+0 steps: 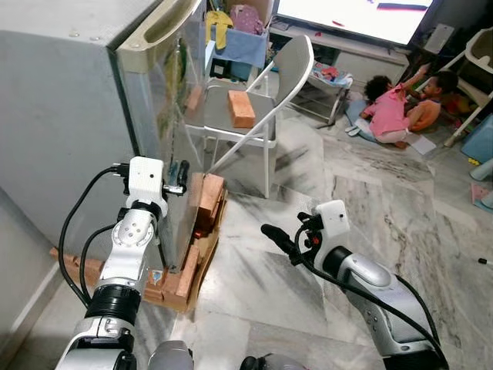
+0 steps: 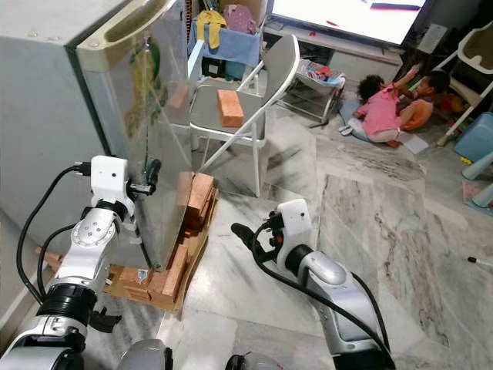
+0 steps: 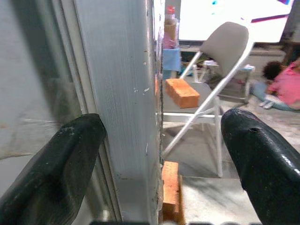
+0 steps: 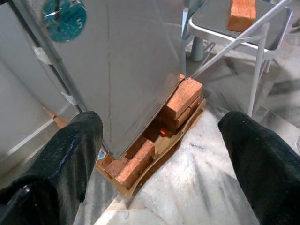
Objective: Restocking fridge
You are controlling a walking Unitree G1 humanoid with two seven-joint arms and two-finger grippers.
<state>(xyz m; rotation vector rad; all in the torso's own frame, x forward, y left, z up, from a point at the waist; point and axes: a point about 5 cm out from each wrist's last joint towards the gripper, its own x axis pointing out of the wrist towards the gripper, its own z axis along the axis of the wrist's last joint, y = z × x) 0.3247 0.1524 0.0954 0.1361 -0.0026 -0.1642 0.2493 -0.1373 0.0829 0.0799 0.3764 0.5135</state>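
Observation:
A grey fridge [image 1: 69,116] stands at the left, its shiny door [image 1: 166,123] closed and its handle recess along the top edge. My left gripper [image 1: 179,179] is raised at the door's free edge, at about mid height. In the left wrist view it is open, its two fingers [image 3: 61,159] wide apart with the door edge [image 3: 122,93] between them, not touching. My right gripper [image 1: 279,240] hangs open over the marble floor, right of the fridge's lower corner, holding nothing.
The fridge rests on stacked orange bricks [image 1: 204,208] and cardboard. Behind it a grey folding chair [image 1: 285,69] carries one brick [image 1: 241,108]. Two people [image 1: 393,108] sit on the floor at the far right near a bright screen [image 1: 362,15]. Marble floor [image 1: 370,208] spreads to the right.

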